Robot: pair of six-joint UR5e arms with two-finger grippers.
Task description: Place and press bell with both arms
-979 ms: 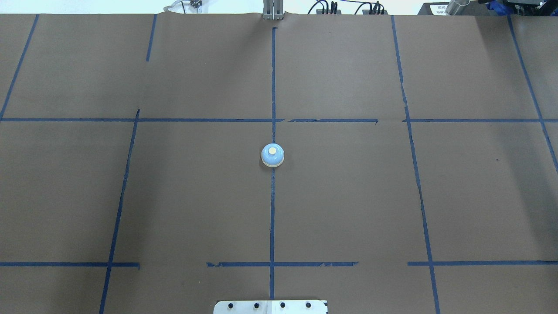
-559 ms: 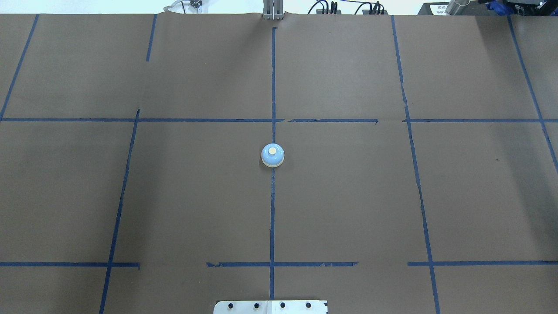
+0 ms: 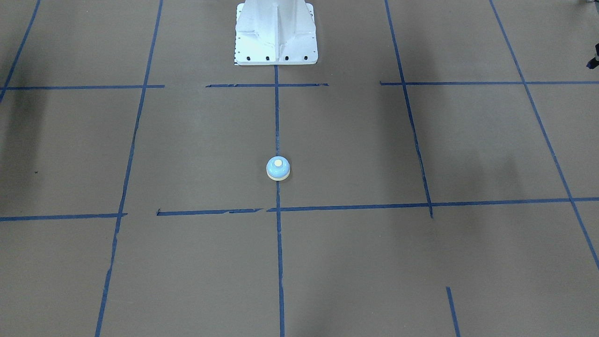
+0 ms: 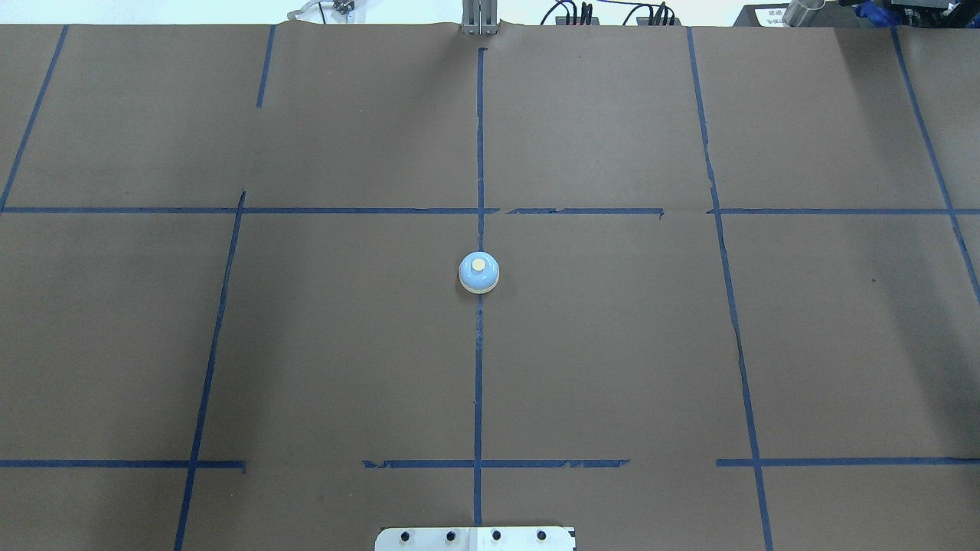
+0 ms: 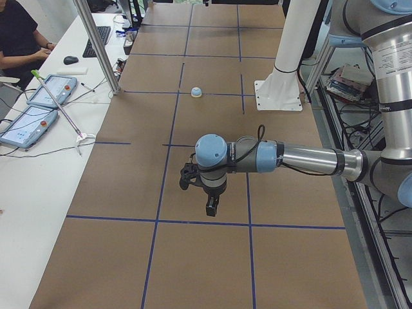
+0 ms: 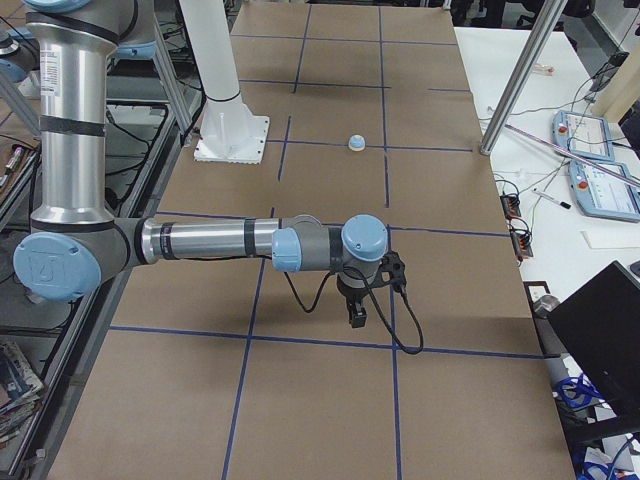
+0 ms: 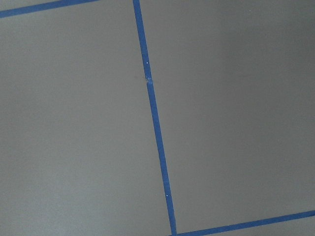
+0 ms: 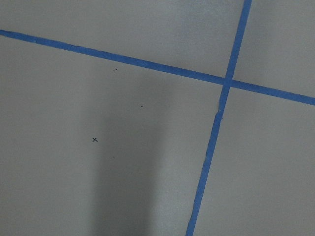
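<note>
Pincers: left gripper (image 5: 211,207) and right gripper (image 6: 357,316) hang over the table (image 4: 612,344), well apart from the bell (image 4: 479,272), open or closed I cannot tell; bell unmoved on the centre tape line (image 4: 478,367) since a second ago, so pressing looks not yet begun.

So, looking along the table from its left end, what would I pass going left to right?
Grey blue-edged tablets → slanted silver metal pole → small light-blue dome-shaped bell → white bolted pedestal.
</note>
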